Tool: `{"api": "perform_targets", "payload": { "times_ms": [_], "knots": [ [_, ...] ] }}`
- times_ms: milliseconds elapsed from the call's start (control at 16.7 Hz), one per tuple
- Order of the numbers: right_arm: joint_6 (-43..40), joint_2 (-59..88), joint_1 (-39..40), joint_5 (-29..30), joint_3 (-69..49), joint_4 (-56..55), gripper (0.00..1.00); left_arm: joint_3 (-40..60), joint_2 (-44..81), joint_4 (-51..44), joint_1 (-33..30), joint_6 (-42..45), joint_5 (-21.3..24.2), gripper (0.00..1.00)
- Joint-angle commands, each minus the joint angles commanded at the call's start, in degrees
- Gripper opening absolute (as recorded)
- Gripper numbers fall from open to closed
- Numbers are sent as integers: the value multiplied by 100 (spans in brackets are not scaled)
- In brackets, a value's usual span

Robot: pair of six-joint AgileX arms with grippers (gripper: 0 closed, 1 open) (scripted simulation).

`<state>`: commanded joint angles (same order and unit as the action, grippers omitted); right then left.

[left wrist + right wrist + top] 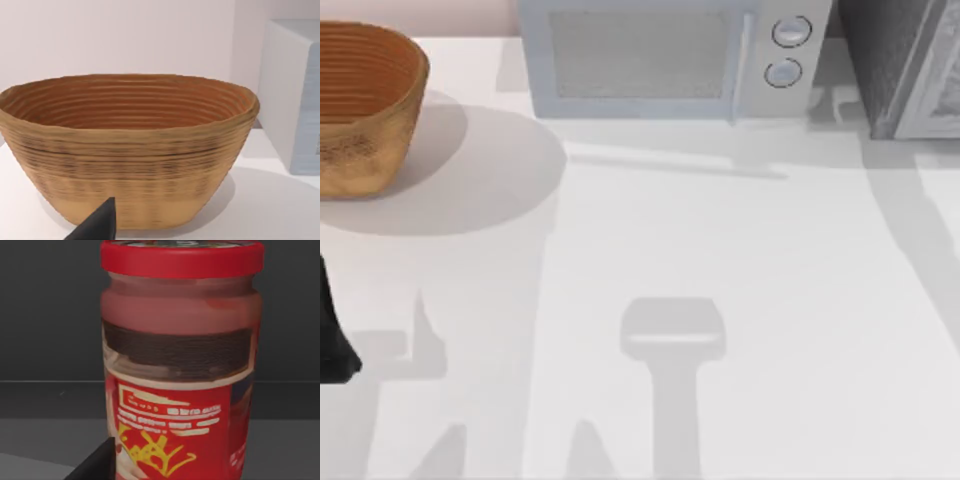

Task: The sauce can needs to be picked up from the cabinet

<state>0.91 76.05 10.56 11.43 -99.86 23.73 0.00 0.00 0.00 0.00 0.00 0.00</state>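
While the sauce can [181,365] stands upright on a dark shelf inside the cabinet [905,60], at the bench's far right corner, the right wrist view frames it close ahead. It reads as a rigid cylinder with a red lid, a smooth clear wall and a red printed label; probably moderately heavy, somewhat slippery and breakable if dropped. The label band at mid-height looks the surest place for opposed jaws, below the lid. One dark finger [97,462] of the right arm shows just beside the can's base; whether those jaws are spread cannot be told. Likewise the left arm [332,335], parked at the bench's left edge near the wicker basket [365,100]. A microwave [660,55] occupies the far edge.
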Motion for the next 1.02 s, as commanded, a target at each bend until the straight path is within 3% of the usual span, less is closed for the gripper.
{"api": "perform_targets", "payload": {
  "times_ms": [360,660,1020],
  "knots": [
    [34,582,420,468,-406,-123,100,0,0,0,0,0,0,100],
    [34,659,371,423,-471,-128,100,0,0,0,0,0,0,100],
    [34,1635,179,242,-1399,-175,100,0,0,0,0,0,0,100]
  ]
}}
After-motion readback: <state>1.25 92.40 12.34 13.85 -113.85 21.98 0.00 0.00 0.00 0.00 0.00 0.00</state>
